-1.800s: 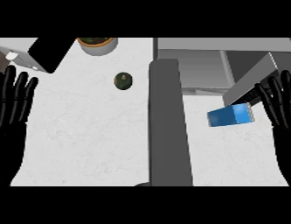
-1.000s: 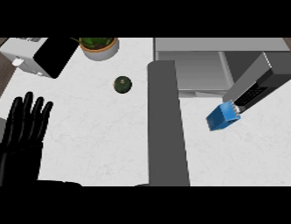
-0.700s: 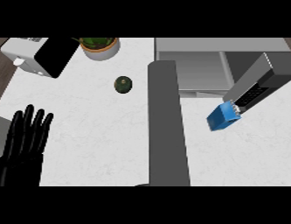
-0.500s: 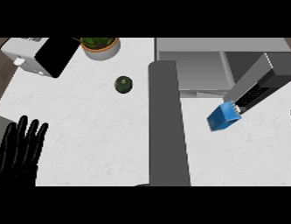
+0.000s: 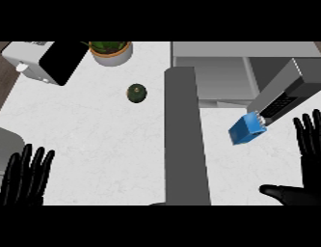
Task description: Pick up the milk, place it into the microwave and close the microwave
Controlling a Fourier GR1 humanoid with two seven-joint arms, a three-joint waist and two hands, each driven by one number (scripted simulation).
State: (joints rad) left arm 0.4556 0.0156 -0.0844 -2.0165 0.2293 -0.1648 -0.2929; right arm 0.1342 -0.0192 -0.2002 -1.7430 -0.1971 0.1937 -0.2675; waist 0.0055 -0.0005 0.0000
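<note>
While only the head view is on offer, it shows the whole working area: a white desk (image 5: 106, 140) seen steeply from above, with the microwave (image 5: 213, 72) standing toward one o'clock and its door (image 5: 291, 89) swung open down the middle of the view, as a long grey bar. The milk (image 5: 247, 129), a small blue carton with a white top, sits on the desk at roughly three o'clock, just below the lower end of the keypad panel and close beside it; whether the two touch I cannot tell

At about four o'clock the right hand (image 5: 318, 159) is spread flat, fingers straight and pointing up the view, thumb stretched out to the side, holding nothing. It lies near the milk but apart from it. At about eight o'clock the left hand (image 5: 26, 179) is likewise open with straight fingers, resting near the lower edge and well apart from everything the task concerns

Elsewhere a dark round object (image 5: 137, 92) lies at eleven o'clock and a potted plant (image 5: 110, 50) stands near twelve

By my reading the pickup has not yet begun; the step in hand is the approach. The next move calls for the right hand to travel toward the carton at its ten o'clock and curl round its sides
</note>
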